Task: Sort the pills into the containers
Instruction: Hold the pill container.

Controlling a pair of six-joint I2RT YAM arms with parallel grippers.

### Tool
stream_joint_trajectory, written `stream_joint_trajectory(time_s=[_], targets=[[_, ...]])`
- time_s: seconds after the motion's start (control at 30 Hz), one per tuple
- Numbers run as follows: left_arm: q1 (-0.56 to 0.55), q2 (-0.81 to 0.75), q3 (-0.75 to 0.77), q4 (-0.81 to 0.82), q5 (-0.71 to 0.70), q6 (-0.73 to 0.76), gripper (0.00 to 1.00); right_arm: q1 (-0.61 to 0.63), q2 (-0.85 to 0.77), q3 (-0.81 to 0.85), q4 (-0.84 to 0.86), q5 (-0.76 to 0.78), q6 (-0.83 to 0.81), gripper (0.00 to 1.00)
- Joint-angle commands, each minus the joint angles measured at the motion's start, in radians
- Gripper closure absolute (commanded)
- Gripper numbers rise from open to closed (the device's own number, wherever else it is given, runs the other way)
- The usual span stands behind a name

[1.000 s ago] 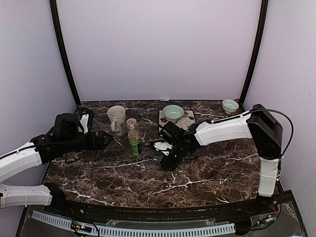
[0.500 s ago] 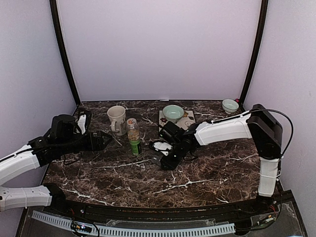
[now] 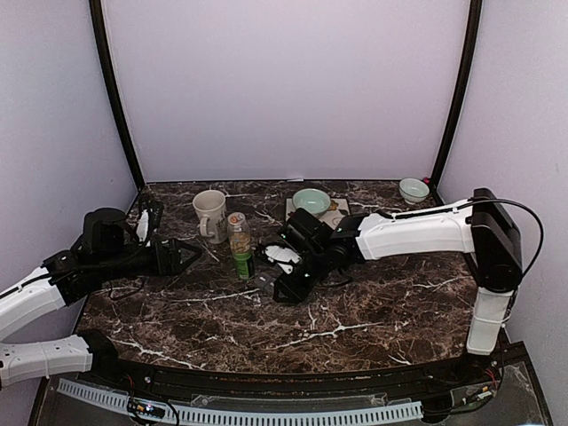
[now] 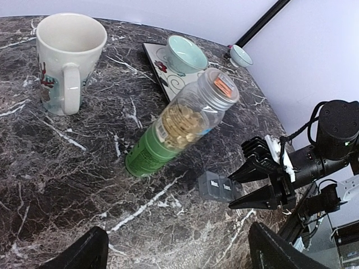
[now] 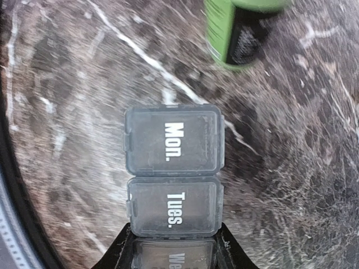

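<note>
Right gripper jaws pinch the 3-compartment containers near the bottle.

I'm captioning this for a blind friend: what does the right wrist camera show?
A grey pill box, lids marked Mon. and Tues., is held just above a dark marble table, its third compartment clasped by the right gripper. A green bottle shows above.

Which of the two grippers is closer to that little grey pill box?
Right. The right gripper clasps one end of the pill box; the left gripper hangs open farther off, past the green bottle.
</note>
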Motion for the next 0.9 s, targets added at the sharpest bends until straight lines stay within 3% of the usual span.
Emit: stream_joint_trajectory(time_s=[0.0, 0.53, 0.87], targets=[[-0.005, -0.047, -0.031, -0.007, 0.105, -0.018, 0.10, 0.055, -0.074, 0.042, 0.013, -0.020, 0.099, 0.73], [-0.066, -0.074, -0.049, 0.116, 0.363, -0.079, 0.09, 0.169, -0.216, 0.055, 0.140, -0.037, 0.343, 0.72], [-0.188, -0.036, -0.046, 0.238, 0.344, -0.116, 0.09, 0.169, -0.346, -0.038, 0.270, -0.113, 0.488, 0.71]])
